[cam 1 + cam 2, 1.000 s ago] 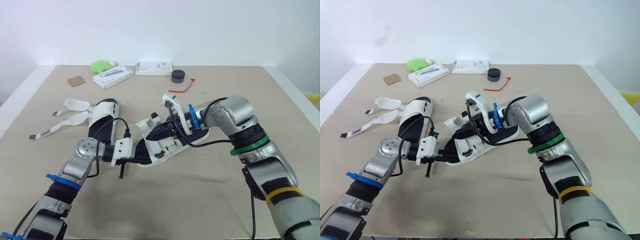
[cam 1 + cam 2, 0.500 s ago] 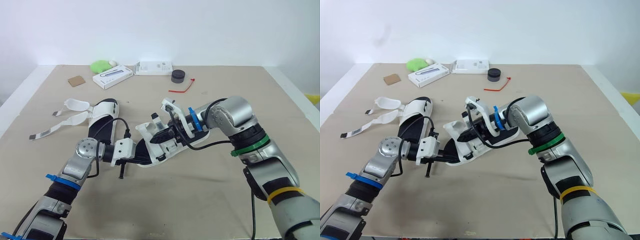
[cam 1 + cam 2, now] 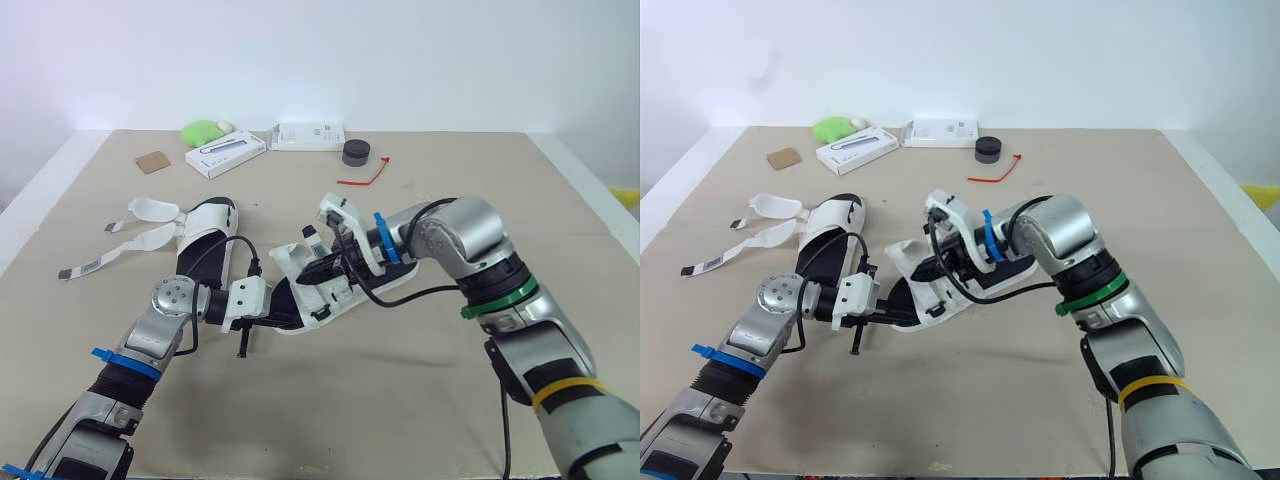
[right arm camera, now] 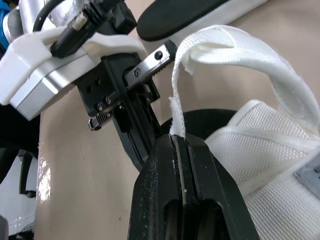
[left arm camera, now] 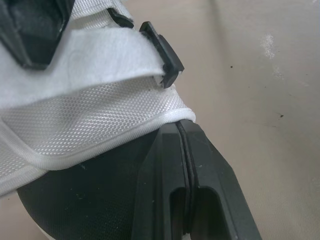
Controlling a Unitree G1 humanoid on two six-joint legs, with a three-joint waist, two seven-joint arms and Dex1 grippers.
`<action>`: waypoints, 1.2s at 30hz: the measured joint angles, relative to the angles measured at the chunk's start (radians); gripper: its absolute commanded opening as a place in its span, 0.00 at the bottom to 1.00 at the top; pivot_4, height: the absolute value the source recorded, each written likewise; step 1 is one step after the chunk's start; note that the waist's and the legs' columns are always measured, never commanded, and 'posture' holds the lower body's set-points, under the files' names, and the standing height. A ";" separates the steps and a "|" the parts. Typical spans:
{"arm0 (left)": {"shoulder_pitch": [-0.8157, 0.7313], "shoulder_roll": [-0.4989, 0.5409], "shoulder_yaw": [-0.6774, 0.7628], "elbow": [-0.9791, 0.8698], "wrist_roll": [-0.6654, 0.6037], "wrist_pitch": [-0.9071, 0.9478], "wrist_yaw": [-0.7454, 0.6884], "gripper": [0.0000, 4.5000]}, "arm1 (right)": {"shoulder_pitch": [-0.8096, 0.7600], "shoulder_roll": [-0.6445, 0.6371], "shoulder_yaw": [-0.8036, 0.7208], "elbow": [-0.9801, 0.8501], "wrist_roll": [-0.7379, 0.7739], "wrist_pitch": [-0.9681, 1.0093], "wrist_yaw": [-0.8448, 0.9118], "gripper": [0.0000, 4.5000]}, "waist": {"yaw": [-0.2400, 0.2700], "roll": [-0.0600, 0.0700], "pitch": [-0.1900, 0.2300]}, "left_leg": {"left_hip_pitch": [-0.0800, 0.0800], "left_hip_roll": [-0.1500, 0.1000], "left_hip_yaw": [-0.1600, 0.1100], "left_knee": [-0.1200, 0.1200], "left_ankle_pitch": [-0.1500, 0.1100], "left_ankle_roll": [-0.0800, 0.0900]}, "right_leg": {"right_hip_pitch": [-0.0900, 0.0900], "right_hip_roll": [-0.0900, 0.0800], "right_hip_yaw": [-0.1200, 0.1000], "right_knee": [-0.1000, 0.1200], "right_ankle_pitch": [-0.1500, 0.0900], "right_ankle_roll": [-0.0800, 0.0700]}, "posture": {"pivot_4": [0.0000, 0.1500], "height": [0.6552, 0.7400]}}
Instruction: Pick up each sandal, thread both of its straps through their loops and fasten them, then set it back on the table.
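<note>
The sandal (image 3: 320,285) in work sits mid-table (image 3: 420,400), lying flat on its sole between the two arms, black footbed facing the camera. The left gripper (image 5: 181,131) has its jaws pressed together on the sandal's near edge, where the white piping of the mesh upper meets the black footbed. The right gripper (image 4: 179,145) reaches in from the other side, its jaws clamped on the free end of a white strap (image 4: 235,55), which arches up and over from the mesh upper to the fingertips. The second sandal (image 3: 205,225) lies flat on the table to the left, well apart from the first, with its two straps (image 3: 140,240) undone and spread out sideways. Along the far edge of the table rest a green object (image 3: 203,131), a white box (image 3: 226,154), another white box (image 3: 309,135), a black round object (image 3: 356,152), a red cable tie (image 3: 365,176) and a cardboard piece (image 3: 153,161)
</note>
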 measured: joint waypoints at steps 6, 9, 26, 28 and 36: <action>0.000 0.000 -0.001 0.000 0.000 -0.001 -0.001 0.00 | 0.043 -0.019 -0.001 -0.069 -0.001 -0.015 0.003 0.00 | 0.000 0.000 0.000 | 0.000 0.000 0.000 0.000 0.000 0.000 | 0.000 0.000 0.000 0.000 0.000 0.000 | 1.00 1.00; -0.001 0.000 -0.002 -0.001 0.000 -0.001 -0.001 0.00 | 0.060 -0.039 -0.001 -0.110 0.003 -0.009 0.012 0.00 | 0.000 0.000 0.000 | 0.000 0.000 0.000 0.000 0.000 0.000 | 0.000 0.000 0.000 0.000 0.000 0.000 | 1.00 1.00; -0.009 -0.001 -0.003 0.011 0.000 -0.001 -0.003 0.00 | 0.119 -0.024 -0.031 -0.131 -0.033 -0.157 0.001 0.00 | 0.000 0.000 0.000 | 0.000 0.000 0.000 0.000 0.000 -0.001 | 0.000 0.002 -0.001 0.000 0.000 0.000 | 1.00 1.00; -0.009 0.000 -0.003 0.012 0.000 -0.001 -0.003 0.00 | 0.128 -0.036 -0.025 -0.139 -0.048 -0.198 0.015 0.00 | 0.000 0.000 0.000 | 0.000 0.000 0.000 0.000 0.000 -0.001 | 0.000 0.002 -0.001 0.000 0.000 0.000 | 1.00 1.00; -0.012 -0.001 -0.005 0.013 0.000 -0.001 -0.004 0.00 | 0.146 -0.069 0.002 -0.166 -0.082 -0.246 0.053 0.35 | 0.000 0.000 0.000 | 0.000 0.000 0.000 0.000 0.001 -0.001 | 0.000 0.002 -0.001 0.001 0.000 0.000 | 1.00 1.00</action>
